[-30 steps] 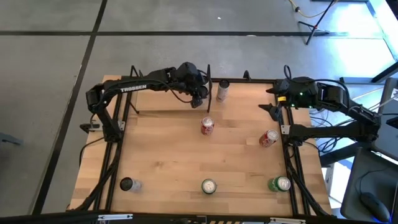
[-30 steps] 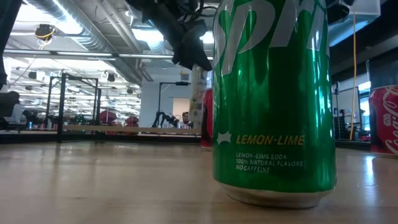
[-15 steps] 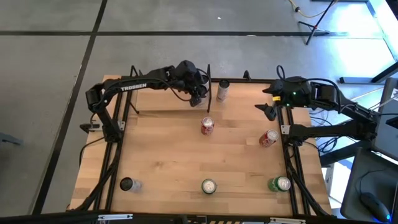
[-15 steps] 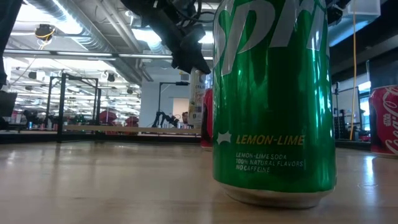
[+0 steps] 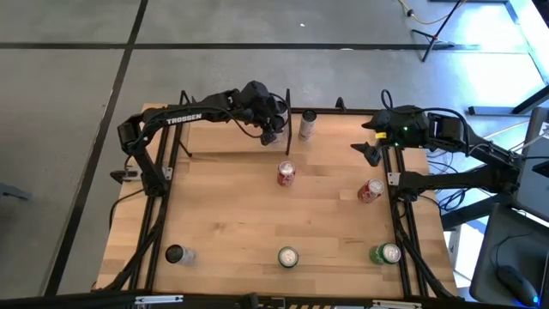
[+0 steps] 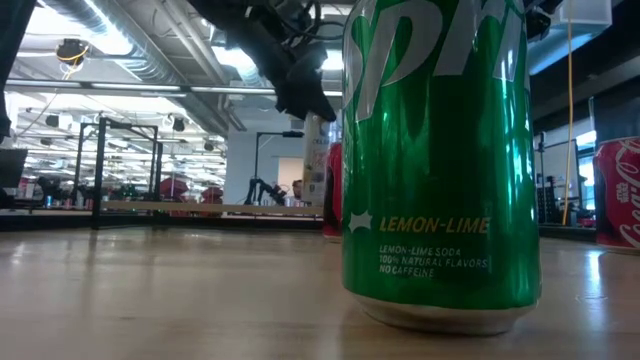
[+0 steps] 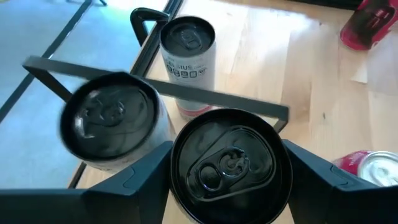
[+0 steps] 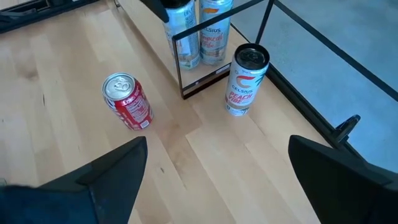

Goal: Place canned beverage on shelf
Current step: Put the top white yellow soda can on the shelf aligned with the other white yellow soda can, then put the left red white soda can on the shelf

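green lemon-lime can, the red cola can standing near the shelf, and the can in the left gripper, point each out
Green lemon-lime soda can (image 6: 440,160), low view, on its printed side.
Red cola can (image 8: 127,101), right wrist view, on its red side.
Black-topped can in the left gripper (image 7: 230,167), left wrist view, on its lid by the pull tab.

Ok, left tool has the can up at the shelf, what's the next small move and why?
Probably ease the left tool straight down until the black-topped can sits on the ledge, then open. The can is clamped between the fingers, close beside another can by the shelf rod, and its base is hidden. Right tool waits open at the table's right.
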